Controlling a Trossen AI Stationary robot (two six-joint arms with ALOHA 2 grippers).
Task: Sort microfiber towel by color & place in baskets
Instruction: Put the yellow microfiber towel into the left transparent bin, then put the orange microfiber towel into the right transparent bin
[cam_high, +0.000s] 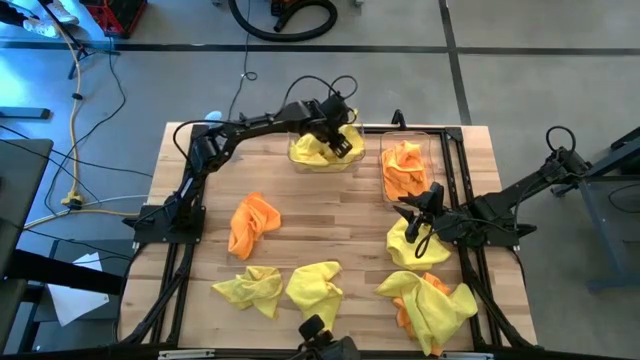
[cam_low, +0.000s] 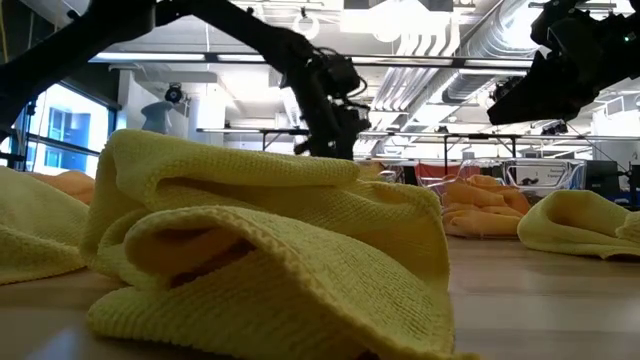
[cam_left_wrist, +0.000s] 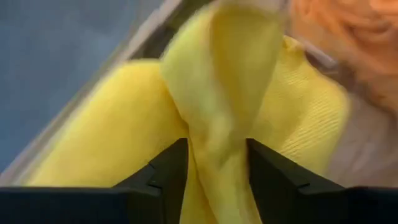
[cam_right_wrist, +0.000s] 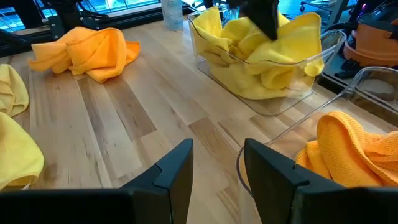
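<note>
Sorting stands partway: along the near edge lie two yellow towels (cam_high: 275, 287) at the left and a yellow-and-orange heap (cam_high: 430, 303) at the right. Farther in, another yellow towel (cam_high: 412, 243) sits just below the right gripper (cam_high: 428, 203), whose fingers stand apart and empty; an orange towel (cam_high: 252, 224) lies left of centre. At the far edge, the left gripper (cam_high: 343, 140) hangs over the left basket (cam_high: 320, 160), fingers spread with a yellow fold (cam_left_wrist: 217, 124) loose between them. The right basket (cam_high: 384, 160) holds orange cloth. I judge the release should finish with a straight lift, so the fold slips free without dragging the towel over the rim.
</note>
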